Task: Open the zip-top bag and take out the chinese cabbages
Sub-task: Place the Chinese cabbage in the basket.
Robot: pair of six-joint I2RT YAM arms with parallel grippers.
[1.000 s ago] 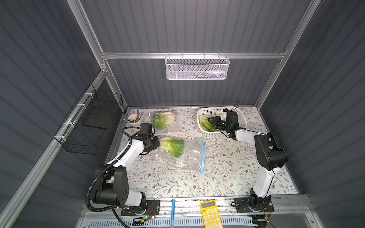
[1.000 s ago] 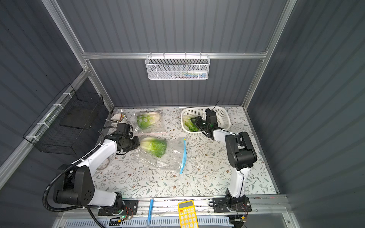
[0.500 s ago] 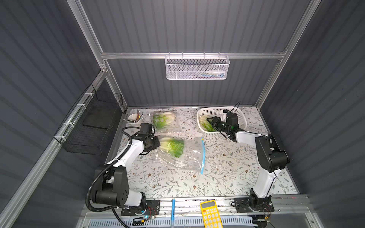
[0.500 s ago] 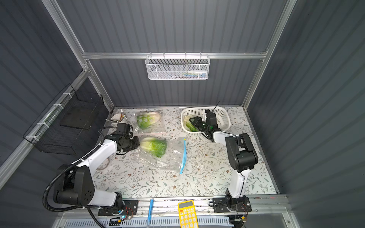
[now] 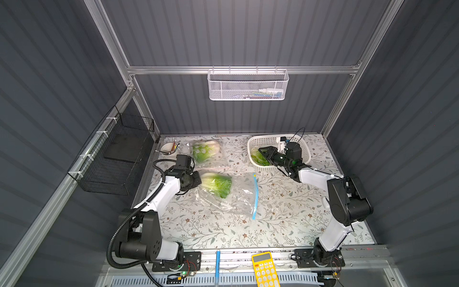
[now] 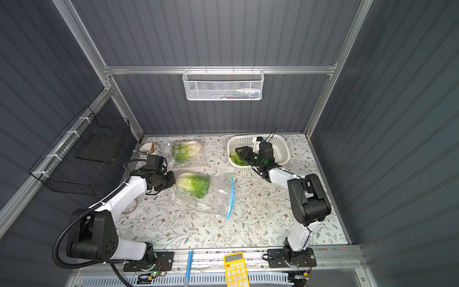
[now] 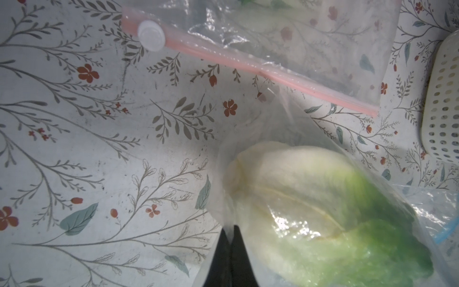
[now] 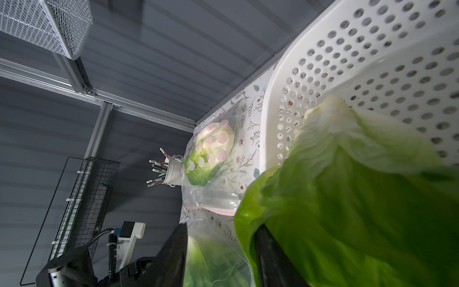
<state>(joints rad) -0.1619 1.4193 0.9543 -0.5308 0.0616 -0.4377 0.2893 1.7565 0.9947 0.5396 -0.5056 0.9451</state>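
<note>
Green cabbages (image 5: 216, 184) three, clear bags (image 5: 240, 198) two

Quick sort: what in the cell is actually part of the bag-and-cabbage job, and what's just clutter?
Job:
- blue-zip bag, near cabbage inside
- pink-zip bag, far cabbage inside
- basket cabbage, already out, in the white basket

Lying about:
- pencil cup
- yellow calculator
- blue pen
- wall mesh basket
- black wire rack

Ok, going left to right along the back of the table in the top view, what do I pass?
Pencil cup, dotted bag with a cabbage, white basket.
</note>
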